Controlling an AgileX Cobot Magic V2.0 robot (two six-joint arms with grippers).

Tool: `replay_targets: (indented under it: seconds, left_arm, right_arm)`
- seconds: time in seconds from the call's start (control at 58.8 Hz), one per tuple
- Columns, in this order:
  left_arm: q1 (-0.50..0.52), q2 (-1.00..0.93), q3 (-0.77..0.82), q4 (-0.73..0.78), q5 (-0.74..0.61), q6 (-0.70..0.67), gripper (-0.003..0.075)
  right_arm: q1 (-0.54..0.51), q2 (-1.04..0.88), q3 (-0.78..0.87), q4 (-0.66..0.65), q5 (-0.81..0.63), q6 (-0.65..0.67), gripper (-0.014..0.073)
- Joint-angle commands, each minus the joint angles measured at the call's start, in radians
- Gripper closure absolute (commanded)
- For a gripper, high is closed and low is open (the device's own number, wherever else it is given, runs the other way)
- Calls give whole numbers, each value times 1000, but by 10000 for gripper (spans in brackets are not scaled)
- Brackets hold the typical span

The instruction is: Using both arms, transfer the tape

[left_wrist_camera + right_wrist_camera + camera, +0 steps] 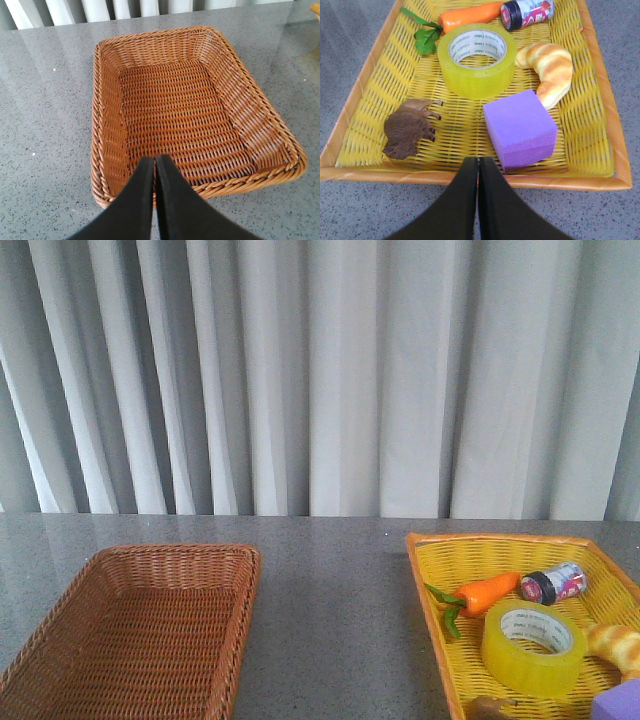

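The yellow tape roll (533, 647) lies flat in the yellow basket (432, 590) at the right of the table. It also shows in the right wrist view (477, 59), in the middle of the basket (365, 105). My right gripper (478, 161) is shut and empty, over the basket's near rim, apart from the tape. My left gripper (154, 159) is shut and empty, over the near rim of the brown wicker basket (260, 120). Neither arm shows in the front view.
The brown wicker basket (100, 570) holds nothing. The yellow basket also holds a toy carrot (465, 17), a red-and-silver can (527, 12), a croissant (547, 70), a purple cube (520, 127) and a brown animal figure (409, 129). Grey curtains hang behind the grey table.
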Motion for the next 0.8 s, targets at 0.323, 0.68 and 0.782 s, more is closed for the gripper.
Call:
replay_targets:
  seconds: [0.323, 0.68, 0.782]
  left_arm:
    - [-1, 6, -35, -6, -107, -3, 372]
    - [-13, 46, -55, -82, -100, 83, 171]
    - [-73, 95, -89, -120, -69, 141, 171]
  right_arm:
    - [-6, 43, -32, -78, -71, -2, 166]
    - [-6, 83, -13, 13, -129, -16, -20]
    - [-6, 138, -70, 30, -84, -65, 11]
